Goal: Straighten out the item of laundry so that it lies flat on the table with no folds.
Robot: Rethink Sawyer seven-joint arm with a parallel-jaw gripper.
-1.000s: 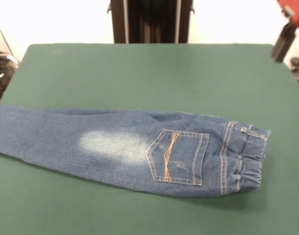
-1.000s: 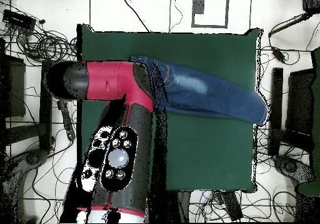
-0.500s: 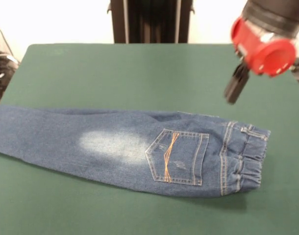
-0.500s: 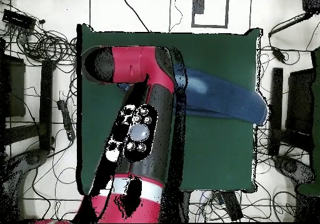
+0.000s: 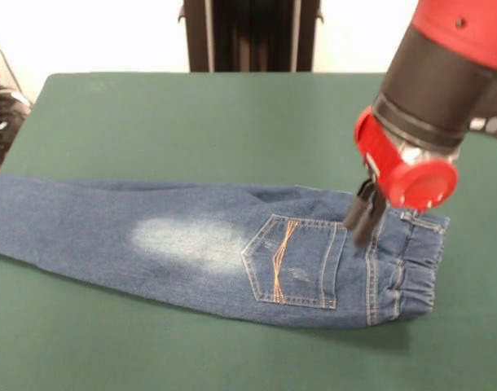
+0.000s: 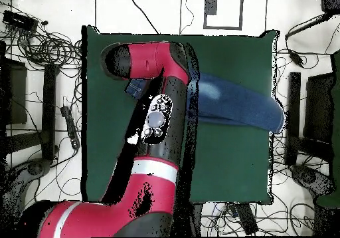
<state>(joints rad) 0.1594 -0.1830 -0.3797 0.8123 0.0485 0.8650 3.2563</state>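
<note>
My claw [image 5: 367, 218] over jeans [image 5: 208, 244] waistband, grip state unclear. Jeans' leg runs off table [image 5: 191, 114] edge; bare cloth all round.

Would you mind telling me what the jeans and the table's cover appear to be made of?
The jeans look like woven blue denim: matte, with a faded pale patch, orange-tan stitching and a gathered elastic-looking waistband. The table seems covered in plain dark green cloth, matte and smooth without shine; its exact fabric cannot be told.
</note>
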